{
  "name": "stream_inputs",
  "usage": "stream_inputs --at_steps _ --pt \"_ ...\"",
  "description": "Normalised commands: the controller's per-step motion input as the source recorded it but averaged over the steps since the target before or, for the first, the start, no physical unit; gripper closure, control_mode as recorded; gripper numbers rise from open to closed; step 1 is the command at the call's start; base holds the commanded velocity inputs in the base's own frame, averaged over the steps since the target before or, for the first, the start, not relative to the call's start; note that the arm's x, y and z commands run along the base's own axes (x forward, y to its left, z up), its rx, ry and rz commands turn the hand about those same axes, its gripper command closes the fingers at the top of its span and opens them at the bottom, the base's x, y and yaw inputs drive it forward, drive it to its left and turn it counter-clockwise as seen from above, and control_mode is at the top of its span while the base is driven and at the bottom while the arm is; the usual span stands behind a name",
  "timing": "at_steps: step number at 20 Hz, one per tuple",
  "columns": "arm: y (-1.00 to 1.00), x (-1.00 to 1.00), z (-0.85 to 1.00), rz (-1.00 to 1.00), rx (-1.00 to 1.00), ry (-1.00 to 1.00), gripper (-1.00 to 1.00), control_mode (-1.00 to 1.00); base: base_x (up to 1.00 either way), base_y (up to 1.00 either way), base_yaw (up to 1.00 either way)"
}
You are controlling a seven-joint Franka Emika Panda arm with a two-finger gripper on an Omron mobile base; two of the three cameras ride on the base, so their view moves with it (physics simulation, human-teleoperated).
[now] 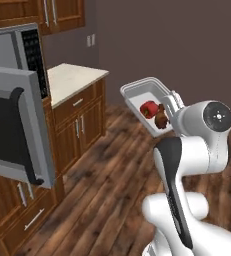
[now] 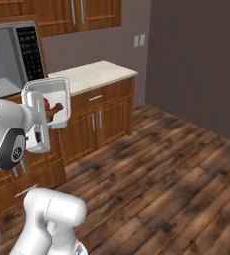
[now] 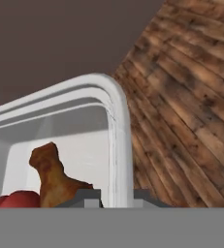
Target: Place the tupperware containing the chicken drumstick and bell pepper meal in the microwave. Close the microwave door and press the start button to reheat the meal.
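The pincer [image 1: 173, 102] clamps the rim of the tupperware [image 1: 139, 95], holding the chicken drumstick [image 1: 161, 119] and bell pepper [image 1: 149, 109] aloft over the floor, beside the microwave [image 1: 9, 52], its door [image 1: 14, 132] swung open to receive it

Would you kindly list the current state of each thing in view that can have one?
microwave door: swung open.
microwave: open, no tupperware inside yet.
tupperware: held in the air over the floor, tilted, lidless.
chicken drumstick: lying in the tupperware.
bell pepper: in the tupperware, beside the drumstick.
end effector: shut on the tupperware's rim.
base cabinet doors: shut.
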Motion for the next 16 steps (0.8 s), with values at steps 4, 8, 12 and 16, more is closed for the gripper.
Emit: stream_inputs --at_steps 4,8,12,16 --pt "0.00 0.00 0.00 0.00 0.00 0.00 1.00 1.00 0.84 -0.03 0.44" --pt "0.00 0.00 0.00 0.00 0.00 0.00 1.00 1.00 0.72 0.00 0.54" --pt "0.00 0.00 0.00 0.00 0.00 0.00 1.00 1.00 0.64 0.00 0.62" --pt "0.00 0.00 0.00 0.00 0.00 0.00 1.00 1.00 0.65 -0.09 0.66"
